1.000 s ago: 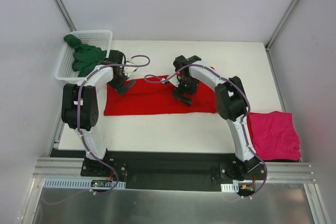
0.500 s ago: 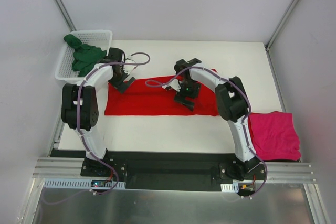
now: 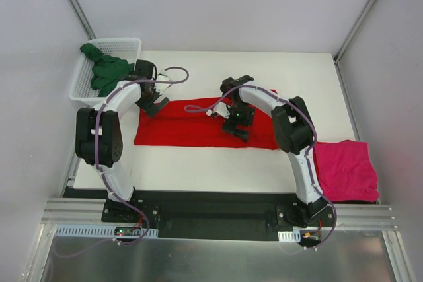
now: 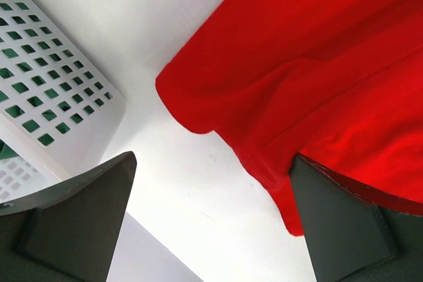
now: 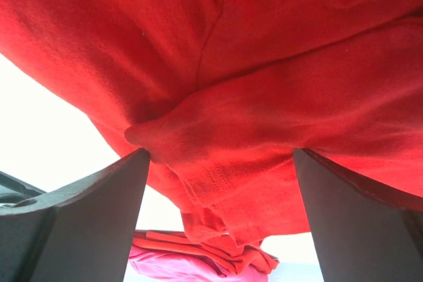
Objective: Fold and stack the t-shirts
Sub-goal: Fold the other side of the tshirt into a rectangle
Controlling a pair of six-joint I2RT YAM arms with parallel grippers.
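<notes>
The red t-shirt (image 3: pixel 192 127) lies as a long folded band across the middle of the white tabletop (image 3: pixel 198 170). The left gripper (image 3: pixel 153 107) hangs over its far left corner with jaws spread wide, and the cloth edge lies between them. The right gripper (image 3: pixel 236 130) sits low over the shirt's right half, also spread, with a ridge of red fabric between its fingers. The magenta t-shirt (image 3: pixel 345 170) lies folded at the near right. The dark green t-shirt (image 3: pixel 107 72) lies crumpled in the white mesh basket (image 3: pixel 129 44).

no readable text, labels, numbers — none anywhere
</notes>
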